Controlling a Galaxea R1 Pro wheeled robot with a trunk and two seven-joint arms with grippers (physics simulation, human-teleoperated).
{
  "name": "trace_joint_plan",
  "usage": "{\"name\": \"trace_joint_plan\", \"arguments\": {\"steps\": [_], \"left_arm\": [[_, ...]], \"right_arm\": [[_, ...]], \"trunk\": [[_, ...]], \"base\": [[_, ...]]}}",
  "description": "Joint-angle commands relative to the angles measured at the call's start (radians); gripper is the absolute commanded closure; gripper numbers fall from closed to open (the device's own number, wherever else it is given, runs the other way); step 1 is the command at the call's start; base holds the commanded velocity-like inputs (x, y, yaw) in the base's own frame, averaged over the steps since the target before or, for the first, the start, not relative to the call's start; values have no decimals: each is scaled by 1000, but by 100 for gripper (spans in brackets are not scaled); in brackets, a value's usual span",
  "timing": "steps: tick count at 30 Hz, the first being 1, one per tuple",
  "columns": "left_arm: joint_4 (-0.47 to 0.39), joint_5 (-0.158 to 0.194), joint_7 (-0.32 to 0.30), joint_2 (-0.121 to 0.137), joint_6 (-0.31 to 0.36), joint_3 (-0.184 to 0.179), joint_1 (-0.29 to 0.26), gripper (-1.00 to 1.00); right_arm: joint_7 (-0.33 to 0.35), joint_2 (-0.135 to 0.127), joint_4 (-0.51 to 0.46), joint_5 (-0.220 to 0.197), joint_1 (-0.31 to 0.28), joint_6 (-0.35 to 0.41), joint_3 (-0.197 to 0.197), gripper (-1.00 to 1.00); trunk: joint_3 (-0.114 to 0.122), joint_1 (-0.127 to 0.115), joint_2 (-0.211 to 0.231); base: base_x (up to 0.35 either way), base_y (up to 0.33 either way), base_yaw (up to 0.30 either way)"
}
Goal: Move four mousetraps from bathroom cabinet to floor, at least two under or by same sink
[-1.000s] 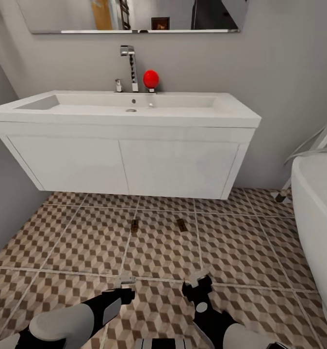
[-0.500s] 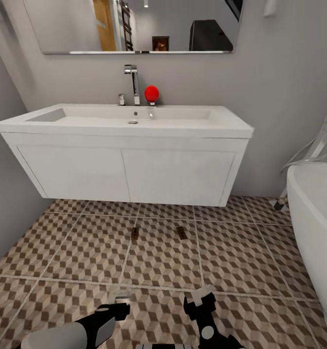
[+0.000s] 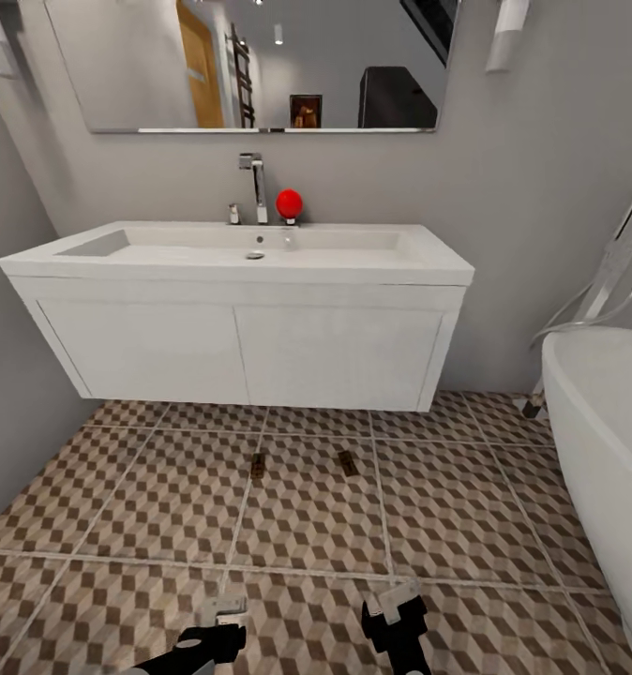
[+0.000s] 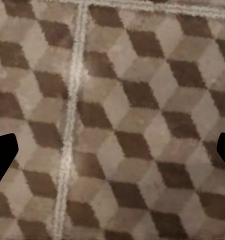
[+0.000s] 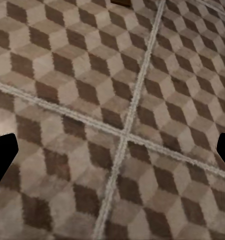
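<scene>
Two mousetraps [image 3: 257, 465] [image 3: 348, 462] on bathroom floor [image 3: 447, 506], near bathroom sink [image 3: 241, 352] front edge.

Head camera tilted up: more mirror [image 3: 260, 66] showing, both arms lower in view, left end effector [image 3: 224, 614] and right end effector [image 3: 398, 600] near bottom edge.

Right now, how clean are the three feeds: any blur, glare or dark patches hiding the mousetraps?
Head view: evenly lit, no glare; both mousetraps are small but distinct, a soft shadow beneath the bathroom sink. Left wrist view: the bathroom floor looks coarse and blurred. Right wrist view: sharper tiles, slightly soft.
</scene>
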Motion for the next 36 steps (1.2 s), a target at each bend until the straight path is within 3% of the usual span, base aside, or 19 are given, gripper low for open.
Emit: {"name": "trace_joint_plan", "arguments": {"steps": [1,11,36], "left_arm": [[-3,7,6,0,-6,-8,6,-100],[-14,9,2,0,-10,-8,41,-100],[-21,11,2,2,-10,-8,50,-100]], "right_arm": [[-2,1,5,-10,5,-16,9,-100],[-2,5,19,-10,48,-91,9,-100],[-2,5,21,-9,57,-104,9,-100]], "trunk": [[3,-4,7],[45,-42,77],[74,-42,77]], "base": [[0,0,-158],[0,0,-195],[0,0,-215]]}}
